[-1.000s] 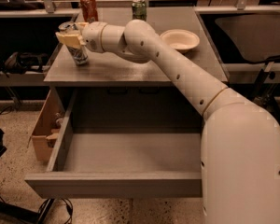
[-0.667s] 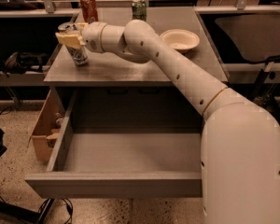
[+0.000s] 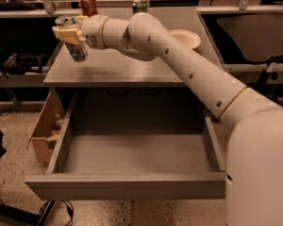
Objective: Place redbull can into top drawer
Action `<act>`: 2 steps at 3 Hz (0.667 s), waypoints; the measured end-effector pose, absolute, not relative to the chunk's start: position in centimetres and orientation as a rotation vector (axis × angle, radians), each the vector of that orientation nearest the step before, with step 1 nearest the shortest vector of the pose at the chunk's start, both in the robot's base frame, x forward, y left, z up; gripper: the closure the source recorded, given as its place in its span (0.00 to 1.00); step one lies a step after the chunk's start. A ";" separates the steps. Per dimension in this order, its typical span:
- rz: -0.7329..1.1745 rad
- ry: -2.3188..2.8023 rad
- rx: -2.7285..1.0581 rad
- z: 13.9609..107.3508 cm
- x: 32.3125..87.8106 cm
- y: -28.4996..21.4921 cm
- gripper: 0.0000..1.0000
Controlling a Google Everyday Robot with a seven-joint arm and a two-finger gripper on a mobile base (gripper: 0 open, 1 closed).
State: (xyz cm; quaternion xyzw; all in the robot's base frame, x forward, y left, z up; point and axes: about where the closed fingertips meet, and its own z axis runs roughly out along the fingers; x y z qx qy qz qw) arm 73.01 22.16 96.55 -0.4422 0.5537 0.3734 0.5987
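Observation:
The redbull can point(image 3: 75, 46), slim and silver with a silver top, is held at the left edge of the grey cabinet top, tilted and lifted slightly. My gripper point(image 3: 70, 32) reaches in from the right and is shut on the can's upper part. The top drawer point(image 3: 132, 157) stands pulled fully open below and in front, its grey interior bare.
A red-orange can point(image 3: 88, 4) and a green can point(image 3: 139, 5) stand at the back of the cabinet top point(image 3: 132, 69). A white bowl point(image 3: 186, 37) sits at the right. A cardboard box point(image 3: 43, 131) stands on the floor left of the drawer.
The gripper has lifted the can a little off the cabinet top and tilted it; the arm has shifted slightly.

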 end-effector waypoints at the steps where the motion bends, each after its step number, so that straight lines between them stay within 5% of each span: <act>1: 0.842 1.244 -0.977 100.3 68.4 20.3 1.00; 2: 0.828 1.270 -0.884 97.3 65.4 17.9 1.00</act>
